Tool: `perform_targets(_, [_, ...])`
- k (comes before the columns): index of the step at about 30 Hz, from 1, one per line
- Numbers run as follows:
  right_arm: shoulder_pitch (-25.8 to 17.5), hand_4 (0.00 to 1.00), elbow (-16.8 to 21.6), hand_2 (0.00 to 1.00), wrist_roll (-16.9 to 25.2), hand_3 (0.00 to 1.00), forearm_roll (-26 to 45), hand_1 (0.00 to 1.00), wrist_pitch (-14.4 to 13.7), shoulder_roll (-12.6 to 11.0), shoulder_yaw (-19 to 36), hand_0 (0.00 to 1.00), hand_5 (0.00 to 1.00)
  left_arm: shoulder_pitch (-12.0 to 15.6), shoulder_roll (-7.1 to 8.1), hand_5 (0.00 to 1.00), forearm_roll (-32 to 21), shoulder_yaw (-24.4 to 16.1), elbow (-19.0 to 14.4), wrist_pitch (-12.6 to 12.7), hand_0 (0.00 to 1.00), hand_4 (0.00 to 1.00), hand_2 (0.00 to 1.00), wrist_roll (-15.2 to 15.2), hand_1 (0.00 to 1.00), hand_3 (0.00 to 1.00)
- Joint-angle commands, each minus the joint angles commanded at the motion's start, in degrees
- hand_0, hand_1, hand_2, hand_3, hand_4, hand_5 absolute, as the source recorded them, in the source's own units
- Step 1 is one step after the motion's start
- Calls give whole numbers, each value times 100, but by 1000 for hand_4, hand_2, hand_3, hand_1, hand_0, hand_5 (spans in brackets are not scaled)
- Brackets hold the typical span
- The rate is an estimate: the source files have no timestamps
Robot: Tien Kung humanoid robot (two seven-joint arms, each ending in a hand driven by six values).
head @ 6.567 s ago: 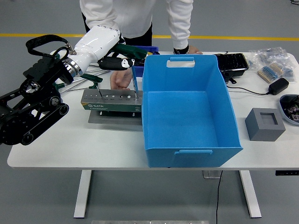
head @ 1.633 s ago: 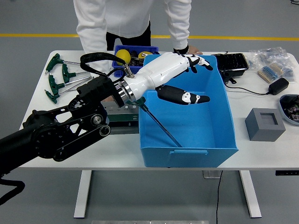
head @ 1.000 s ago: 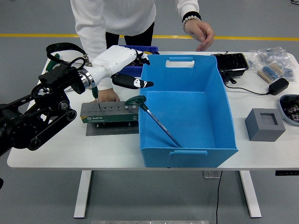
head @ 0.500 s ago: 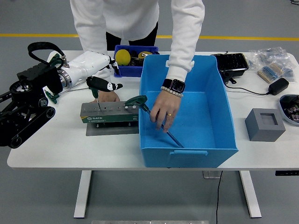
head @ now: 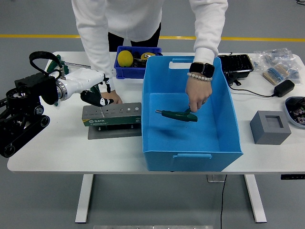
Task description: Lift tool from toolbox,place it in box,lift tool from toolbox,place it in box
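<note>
Left hand point(head: 95, 94): hovering at the far left end of the toolbox point(head: 112, 115), fingers curling downward over its top, gripping nothing that can be made out.
Right hand: not showing anywhere.
Tool point(head: 177, 114): held above the floor of the blue box point(head: 190, 155), long axis running left to right, green handle toward the right.
Person's hand point(head: 198, 96): reaching down into the box from the far side, fingertips pinching the tool's handle end.
Key relation: the toolbox is sitting just left of the box, so anything the left hand is lifting needs carrying rightward over the box's left wall.
Nearer arm: the left, judging by its position beside the toolbox.
</note>
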Motion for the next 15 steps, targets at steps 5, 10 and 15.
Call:
perform_targets(5, [-7, 796, 0, 715, -3, 562, -6, 639, -5, 5, 12, 680, 718, -34, 46, 546, 39, 277, -10, -112, 689, 698, 641, 54, 671, 533])
perform_targets(10, [-18, 795, 1, 714, -5, 562, -13, 640, -10, 9, 20, 680, 717, -85, 49, 549, 151, 423, -11, -118, 693, 704, 597, 55, 646, 530])
perform_targets(15, [-27, 795, 3, 714, -15, 561, -46, 640, -13, 11, 36, 680, 718, -143, 36, 541, 245, 523, 26, -120, 703, 693, 583, 70, 638, 526])
